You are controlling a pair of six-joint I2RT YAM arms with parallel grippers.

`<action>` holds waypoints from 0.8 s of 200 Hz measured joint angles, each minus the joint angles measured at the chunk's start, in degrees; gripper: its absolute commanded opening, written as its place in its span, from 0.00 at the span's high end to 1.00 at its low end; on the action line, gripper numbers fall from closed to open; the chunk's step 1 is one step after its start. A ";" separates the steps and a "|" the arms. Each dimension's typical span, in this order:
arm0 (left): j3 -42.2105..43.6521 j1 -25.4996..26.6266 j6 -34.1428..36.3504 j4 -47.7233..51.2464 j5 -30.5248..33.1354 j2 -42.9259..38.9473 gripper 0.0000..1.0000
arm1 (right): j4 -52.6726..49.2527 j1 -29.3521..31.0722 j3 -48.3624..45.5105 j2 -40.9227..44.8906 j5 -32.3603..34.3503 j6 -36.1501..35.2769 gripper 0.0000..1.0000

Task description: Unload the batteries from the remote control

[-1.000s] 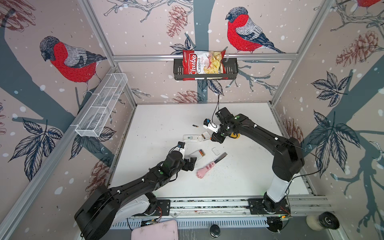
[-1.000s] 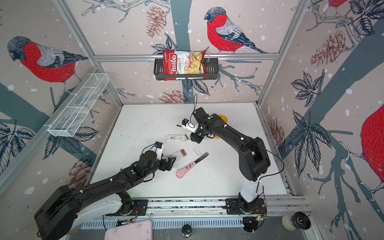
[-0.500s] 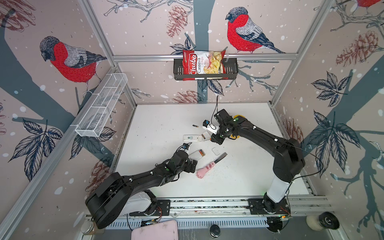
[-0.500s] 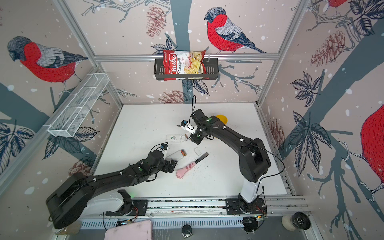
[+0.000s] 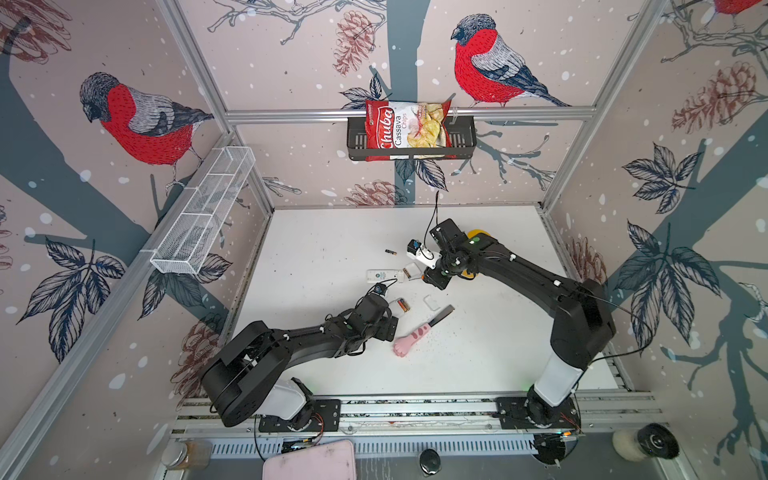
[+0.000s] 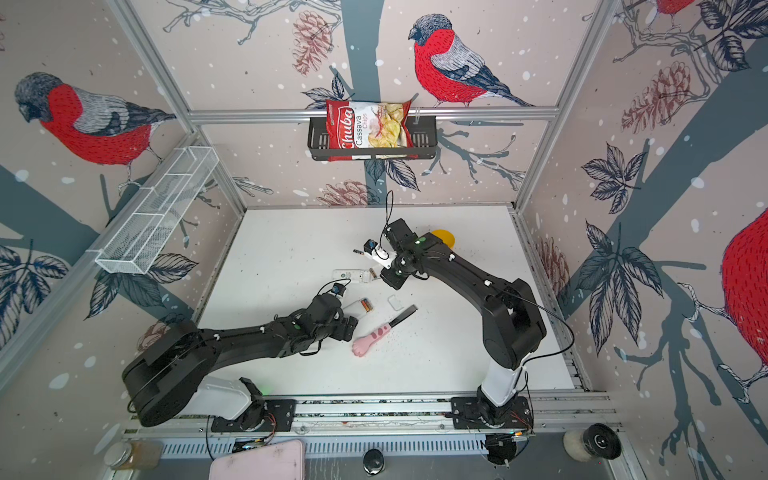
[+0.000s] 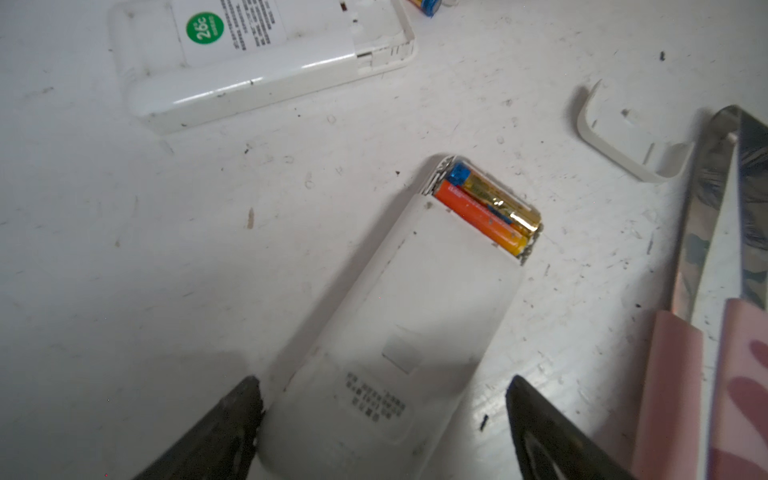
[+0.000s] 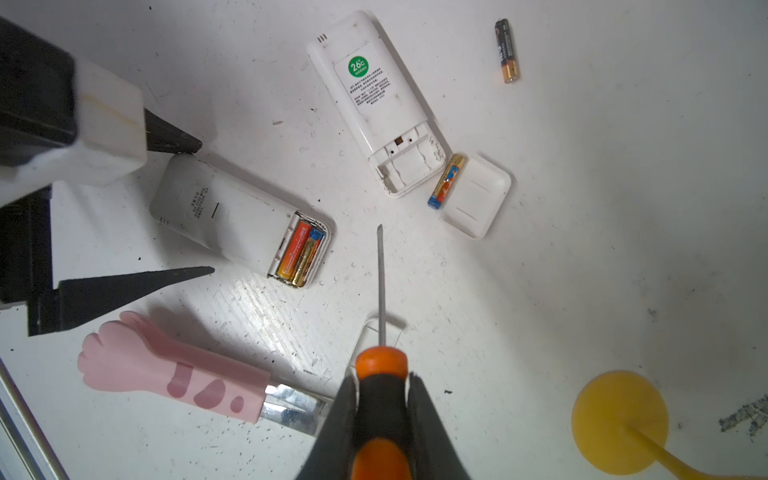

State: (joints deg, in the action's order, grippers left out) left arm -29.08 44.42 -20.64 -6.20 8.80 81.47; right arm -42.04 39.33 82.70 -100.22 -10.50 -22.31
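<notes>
though the left wrist view misses it, one battery [image 8: 506, 50] lies apart.

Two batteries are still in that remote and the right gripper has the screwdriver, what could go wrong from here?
1. The left gripper is open astride only the closed end of the remote; unclamped, it may skid when pried.
2. The screwdriver in the right gripper has a thin tip; it could slip off the batteries, or flick one rolling away.
3. The pink-handled tool lies near the left gripper and might get knocked.
</notes>
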 measured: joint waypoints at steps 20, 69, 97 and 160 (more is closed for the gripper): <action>-0.52 0.00 -0.39 0.96 1.64 0.74 0.10 | 0.00 0.28 -0.02 0.33 0.20 0.00 1.00; -2.12 0.07 -1.66 2.54 5.73 1.88 0.10 | 0.00 1.31 -0.07 0.44 0.83 0.17 1.00; -3.74 0.11 -1.68 2.51 6.45 3.85 0.11 | -0.07 1.70 0.20 0.13 1.03 0.52 1.00; -5.51 0.00 -1.88 2.38 13.18 7.43 0.11 | -0.11 2.86 0.00 0.02 1.60 1.51 1.00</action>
State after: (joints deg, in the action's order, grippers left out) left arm -34.59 44.42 -22.52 -3.81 21.98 88.90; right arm -42.15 42.19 82.70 -100.20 -8.91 -20.80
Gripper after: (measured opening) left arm 0.888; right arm 0.216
